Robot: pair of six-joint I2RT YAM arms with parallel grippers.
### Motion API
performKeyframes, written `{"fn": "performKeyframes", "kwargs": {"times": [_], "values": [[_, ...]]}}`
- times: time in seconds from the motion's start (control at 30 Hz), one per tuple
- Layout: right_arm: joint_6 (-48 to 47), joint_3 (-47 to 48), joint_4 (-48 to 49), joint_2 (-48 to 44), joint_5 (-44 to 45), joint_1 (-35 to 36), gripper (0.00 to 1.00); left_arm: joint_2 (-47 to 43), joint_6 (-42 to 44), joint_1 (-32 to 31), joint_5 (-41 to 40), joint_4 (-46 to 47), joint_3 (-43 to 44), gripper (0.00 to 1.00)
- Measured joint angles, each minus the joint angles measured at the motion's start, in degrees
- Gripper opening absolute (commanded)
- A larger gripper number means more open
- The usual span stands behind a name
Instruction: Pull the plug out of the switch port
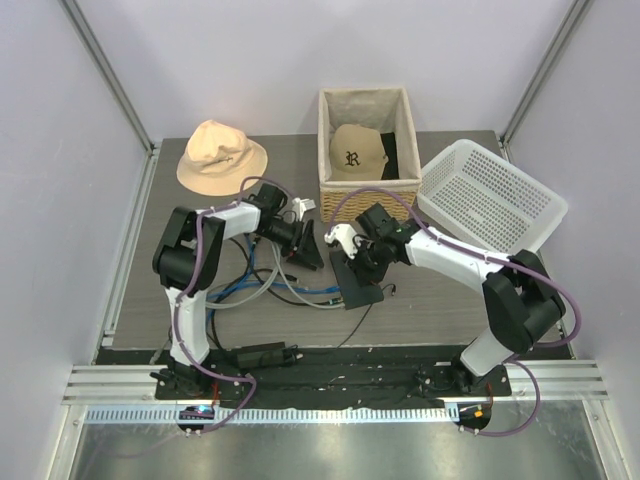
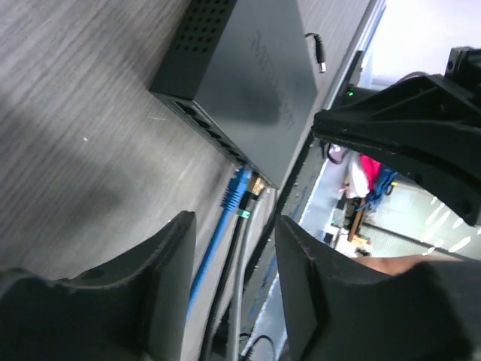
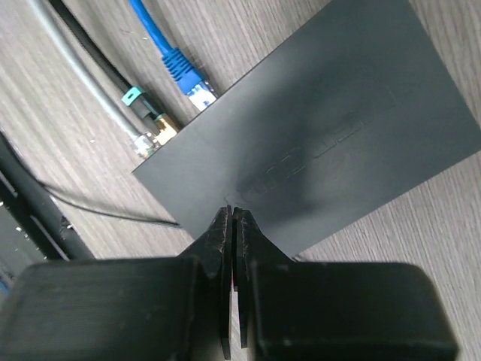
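Grey wood-grain desk [image 3: 443,226] carries the flat, matte dark-grey rectangular switch [image 3: 316,128]. At the switch's socket edge lie a blue moulded plug [image 3: 183,69] on a round blue cable and a gold metal plug [image 3: 159,129], green-banded, on a black cable. I cannot tell whether either is seated. Facing that edge, the left gripper [image 2: 234,233] has its jaws about half open and empty. Above the switch's top, the right gripper [image 3: 233,222] has its jaws pressed together, holding nothing.
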Motion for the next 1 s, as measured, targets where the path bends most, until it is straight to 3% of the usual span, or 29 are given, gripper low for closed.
{"fn": "performKeyframes", "kwargs": {"times": [1.0], "values": [[7.6,-2.7,6.3,2.9,0.2,0.0,0.01,5.9,2.5,-6.0,4.5,2.4,0.0,0.53]]}}
